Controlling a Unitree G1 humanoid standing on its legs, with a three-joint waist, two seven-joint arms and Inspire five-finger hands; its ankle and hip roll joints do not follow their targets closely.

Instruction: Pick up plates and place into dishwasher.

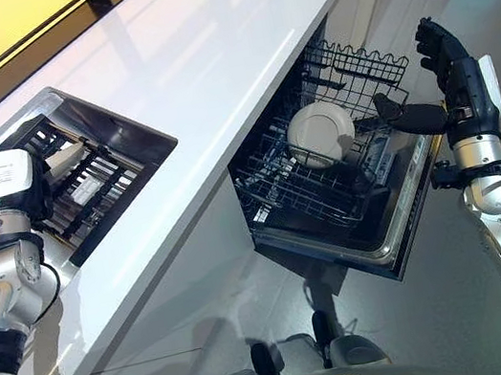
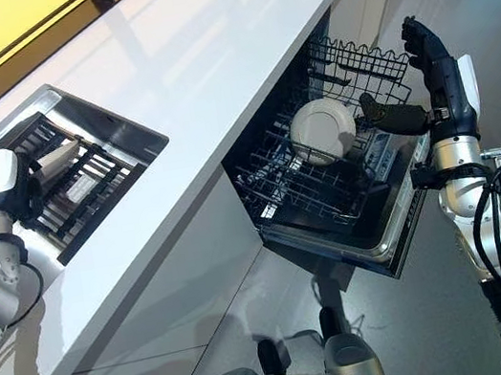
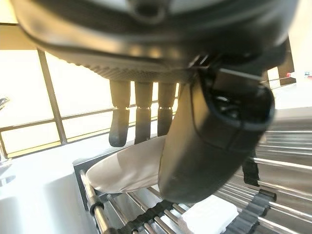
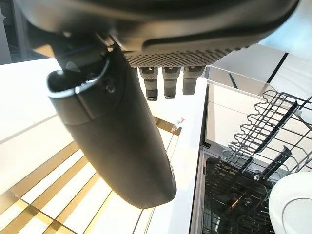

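White round plate [image 1: 320,132] lying face up in black wire dishwasher rack [image 1: 304,188], frame centre. Right hand [image 1: 447,65] beside it, fingers straight, empty. Left hand [image 3: 195,131] over sink rack [image 1: 85,183], fingers closed on pale plate [image 3: 129,168].

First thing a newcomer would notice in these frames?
Probably the white plate lying face up in the pulled-out dishwasher rack below the long white counter. Next, the right robot hand, open with straight fingers, raised just beside that rack and holding nothing. On the other side, the left robot hand grips a second plate tilted on the dark rack in the sink.
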